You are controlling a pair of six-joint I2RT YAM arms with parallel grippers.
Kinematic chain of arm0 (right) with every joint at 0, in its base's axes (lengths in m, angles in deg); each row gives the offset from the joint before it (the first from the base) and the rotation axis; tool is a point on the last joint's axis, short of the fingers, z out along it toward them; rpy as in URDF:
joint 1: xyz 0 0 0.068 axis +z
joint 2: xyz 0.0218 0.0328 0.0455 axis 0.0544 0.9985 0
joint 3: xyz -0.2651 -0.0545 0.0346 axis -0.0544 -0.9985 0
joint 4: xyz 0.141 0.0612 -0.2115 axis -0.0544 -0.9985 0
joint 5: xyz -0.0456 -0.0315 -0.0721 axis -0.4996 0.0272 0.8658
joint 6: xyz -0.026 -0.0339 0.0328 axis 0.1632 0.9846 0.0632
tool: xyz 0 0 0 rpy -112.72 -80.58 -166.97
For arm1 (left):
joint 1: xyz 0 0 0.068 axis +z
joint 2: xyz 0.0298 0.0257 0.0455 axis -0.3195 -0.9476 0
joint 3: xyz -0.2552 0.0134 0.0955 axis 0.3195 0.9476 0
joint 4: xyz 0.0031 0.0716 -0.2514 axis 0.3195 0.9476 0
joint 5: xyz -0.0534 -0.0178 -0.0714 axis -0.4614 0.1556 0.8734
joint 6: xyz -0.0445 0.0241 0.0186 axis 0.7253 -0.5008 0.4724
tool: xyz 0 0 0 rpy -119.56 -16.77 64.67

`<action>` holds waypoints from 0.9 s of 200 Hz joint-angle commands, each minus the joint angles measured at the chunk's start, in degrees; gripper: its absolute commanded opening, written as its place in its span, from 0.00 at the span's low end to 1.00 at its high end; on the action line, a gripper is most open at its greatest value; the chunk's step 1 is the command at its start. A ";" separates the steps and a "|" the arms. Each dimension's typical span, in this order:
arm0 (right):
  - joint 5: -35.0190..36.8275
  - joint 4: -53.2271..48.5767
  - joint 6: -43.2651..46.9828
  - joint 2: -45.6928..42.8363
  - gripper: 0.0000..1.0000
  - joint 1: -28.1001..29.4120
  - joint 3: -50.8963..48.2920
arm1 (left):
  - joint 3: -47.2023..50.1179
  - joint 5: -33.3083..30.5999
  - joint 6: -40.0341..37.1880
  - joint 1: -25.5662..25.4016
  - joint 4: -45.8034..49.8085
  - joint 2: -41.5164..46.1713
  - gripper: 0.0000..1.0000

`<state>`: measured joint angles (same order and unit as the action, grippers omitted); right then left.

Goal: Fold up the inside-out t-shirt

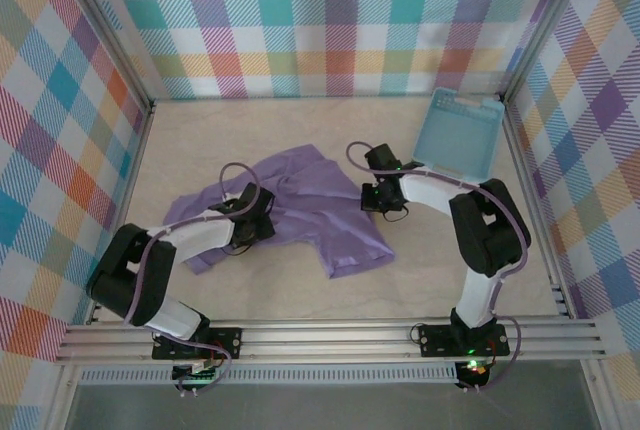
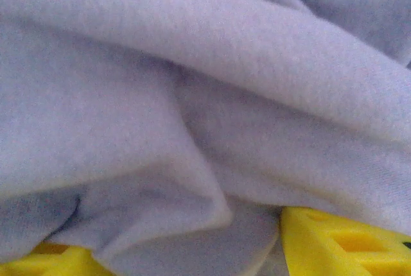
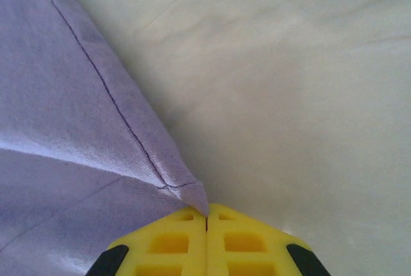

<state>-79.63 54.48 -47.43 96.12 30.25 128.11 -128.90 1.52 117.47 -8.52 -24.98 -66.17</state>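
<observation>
Beige table (image 1: 300, 295) carries the crumpled t-shirt (image 1: 320, 215) mid-surface, where the right gripper (image 3: 206, 215) pinches only a corner tip (it may slip when pulled) while the left gripper (image 2: 186, 253), spread over bunched folds, grips nothing.

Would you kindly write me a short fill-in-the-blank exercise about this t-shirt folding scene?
1. The right gripper is shut on a corner of the ____.
2. The left gripper has ____ fingers.
3. The basket beyond the t-shirt is light ____.
4. The basket sits toward the robot's ____.
Missing words: t-shirt; yellow; blue; right.
</observation>
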 commanded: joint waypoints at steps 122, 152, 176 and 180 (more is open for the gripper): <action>2.96 -4.73 -0.75 -7.56 0.06 -8.91 -2.79 | 4.34 -8.11 4.32 6.05 19.68 24.42 0.63; -0.07 -3.62 -1.03 -8.55 0.05 -11.33 -4.16 | 7.61 -4.09 6.82 9.45 19.24 26.84 0.64; -1.73 -2.74 -1.16 -8.56 0.05 -11.33 -4.42 | 7.09 -1.29 6.36 10.57 16.68 20.31 0.64; -1.93 -2.60 -1.20 -8.56 0.05 -11.32 -4.48 | 7.01 -0.52 5.90 10.71 15.73 19.10 0.64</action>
<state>-79.28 51.29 -47.67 89.41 18.97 124.13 -121.99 -2.48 122.46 0.90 -7.82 -41.84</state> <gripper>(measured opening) 0.067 0.641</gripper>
